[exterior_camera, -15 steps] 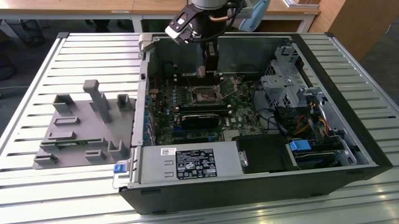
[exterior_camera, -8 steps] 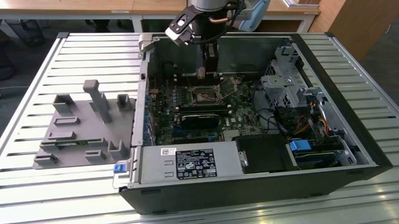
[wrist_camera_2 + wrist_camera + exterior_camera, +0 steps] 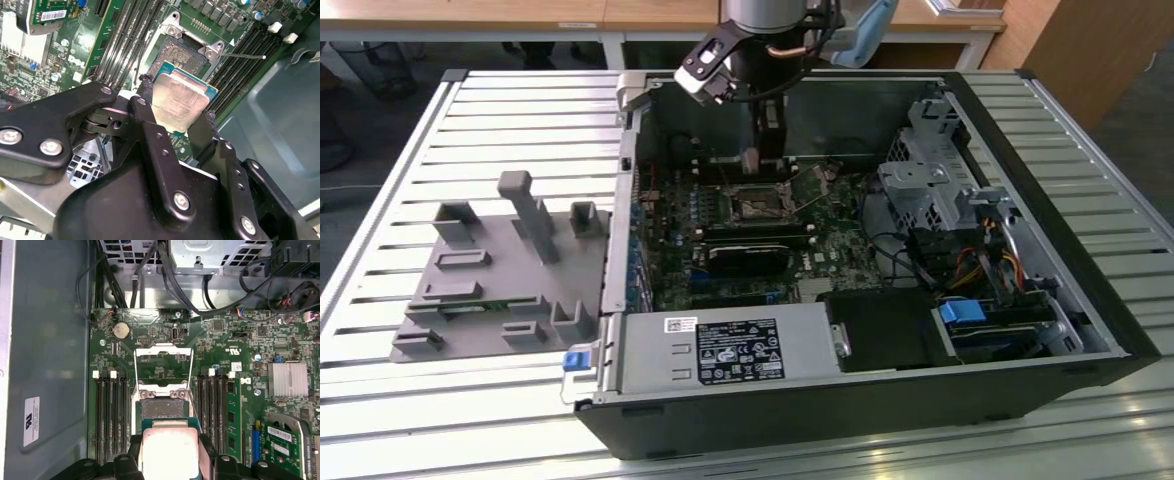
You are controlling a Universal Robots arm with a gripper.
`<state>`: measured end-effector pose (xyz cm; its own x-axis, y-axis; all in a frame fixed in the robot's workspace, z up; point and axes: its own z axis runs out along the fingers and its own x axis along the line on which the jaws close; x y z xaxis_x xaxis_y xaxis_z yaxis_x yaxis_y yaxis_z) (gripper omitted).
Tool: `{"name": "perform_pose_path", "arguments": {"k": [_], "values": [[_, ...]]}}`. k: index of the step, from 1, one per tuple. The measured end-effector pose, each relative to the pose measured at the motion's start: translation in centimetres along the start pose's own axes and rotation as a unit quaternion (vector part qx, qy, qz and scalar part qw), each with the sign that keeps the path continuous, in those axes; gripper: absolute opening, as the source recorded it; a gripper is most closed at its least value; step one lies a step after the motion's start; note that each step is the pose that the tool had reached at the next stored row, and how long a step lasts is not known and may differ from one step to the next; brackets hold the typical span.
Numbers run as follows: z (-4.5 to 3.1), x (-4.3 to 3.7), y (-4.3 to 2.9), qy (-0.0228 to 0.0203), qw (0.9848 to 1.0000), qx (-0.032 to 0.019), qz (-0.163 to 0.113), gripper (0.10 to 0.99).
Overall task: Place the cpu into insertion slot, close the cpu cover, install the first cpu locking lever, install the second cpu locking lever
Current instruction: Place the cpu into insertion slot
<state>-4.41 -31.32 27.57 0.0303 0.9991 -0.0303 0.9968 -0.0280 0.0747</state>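
gripper (image 3: 177,99) clamped on cpu (image 3: 184,95) | cpu: silvery-grey square top, green rim | held near uncovered insertion slot (image 3: 183,54)

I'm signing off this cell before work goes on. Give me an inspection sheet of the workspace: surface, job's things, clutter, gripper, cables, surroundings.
Surface: slatted metal table carrying an open computer case.
Job's things: chip held clear of the socket, which is empty; socket cover standing open.
Clutter: grey plastic holder on the table, at the exterior view's left of the case.
Gripper: gripper shut on the chip, inside the case.
Cables: black cables beyond the board; coloured wires by the drive bay.
Surroundings: wooden desks behind the table.
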Motion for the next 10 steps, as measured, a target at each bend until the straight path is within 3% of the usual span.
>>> {"name": "perform_pose_path", "arguments": {"k": [4,10], "values": [[0.57,0.13,-0.04,0.0011,0.9999,-0.0005,-0.015,0.529],[1.67,0.26,0.04,0.0012,0.9999,-0.0005,-0.016,0.529]]}}
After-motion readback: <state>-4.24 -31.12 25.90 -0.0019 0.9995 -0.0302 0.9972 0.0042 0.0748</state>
